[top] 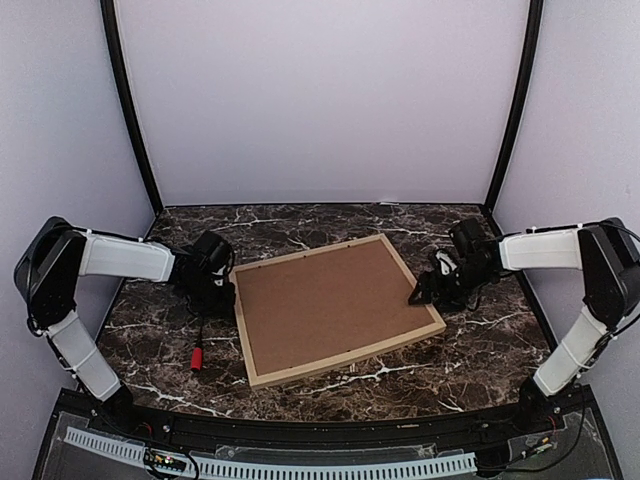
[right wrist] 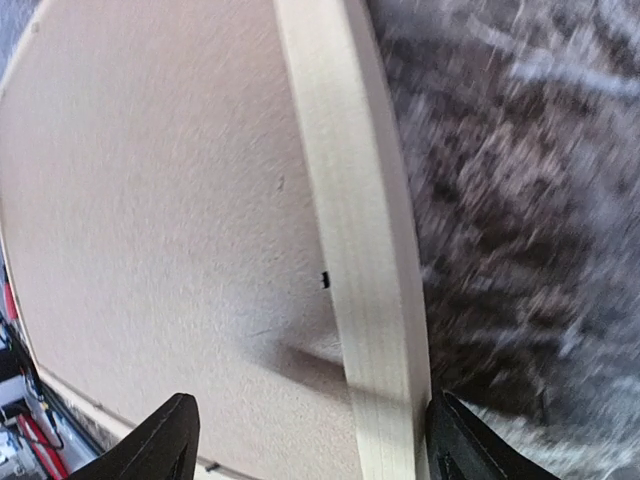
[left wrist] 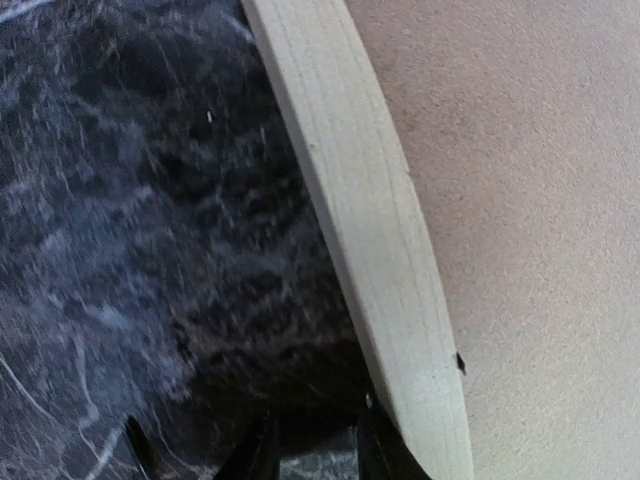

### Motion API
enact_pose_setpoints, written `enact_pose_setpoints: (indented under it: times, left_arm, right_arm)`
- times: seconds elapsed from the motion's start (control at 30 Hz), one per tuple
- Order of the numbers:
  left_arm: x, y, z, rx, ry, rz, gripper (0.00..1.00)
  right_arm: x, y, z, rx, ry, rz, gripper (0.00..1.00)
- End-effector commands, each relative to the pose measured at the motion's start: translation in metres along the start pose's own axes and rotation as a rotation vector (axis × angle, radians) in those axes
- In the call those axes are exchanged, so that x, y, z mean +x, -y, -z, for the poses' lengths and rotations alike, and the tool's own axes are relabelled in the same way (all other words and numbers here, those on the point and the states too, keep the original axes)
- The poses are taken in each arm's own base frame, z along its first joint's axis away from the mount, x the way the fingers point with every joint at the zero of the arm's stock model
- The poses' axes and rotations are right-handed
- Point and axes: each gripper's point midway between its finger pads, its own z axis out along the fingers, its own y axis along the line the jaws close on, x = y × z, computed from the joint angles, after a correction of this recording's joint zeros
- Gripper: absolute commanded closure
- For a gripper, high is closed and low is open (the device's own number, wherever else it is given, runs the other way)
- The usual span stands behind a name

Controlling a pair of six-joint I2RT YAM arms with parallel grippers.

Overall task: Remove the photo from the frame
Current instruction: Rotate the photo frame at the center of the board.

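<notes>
the frame (top: 345, 354) lies flat in the middle of the table (top: 330, 222), back upward, so the photo is hidden and only the brown backing board (top: 325, 300) shows inside it. its thin rails are pale wood with fine grain, and the board is matte and fibrous. the table is dark marble with white veins. a small red object (top: 197, 357) lies near the left edge. the left gripper (top: 226, 296) sits at the left rail, its opening unclear. the right gripper (top: 422, 293) stands wide apart, straddling the right rail.
</notes>
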Motion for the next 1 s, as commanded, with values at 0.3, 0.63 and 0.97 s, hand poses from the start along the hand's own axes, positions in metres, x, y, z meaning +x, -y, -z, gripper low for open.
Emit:
enact_pose_setpoints:
  times: [0.3, 0.63, 0.97]
  left_arm:
    - [-0.053, 0.020, -0.009, 0.014, 0.115, -0.120, 0.70]
    - [-0.049, 0.017, -0.004, 0.009, 0.111, -0.123, 0.70]
    - [-0.045, 0.015, -0.002, 0.009, 0.109, -0.125, 0.70]
  right_arm:
    - [-0.029, -0.009, 0.004, 0.117, -0.001, 0.038, 0.38]
    - [-0.040, 0.020, 0.001, 0.257, -0.002, 0.050, 0.54]
    - [-0.037, 0.021, 0.008, 0.250, -0.013, 0.074, 0.53]
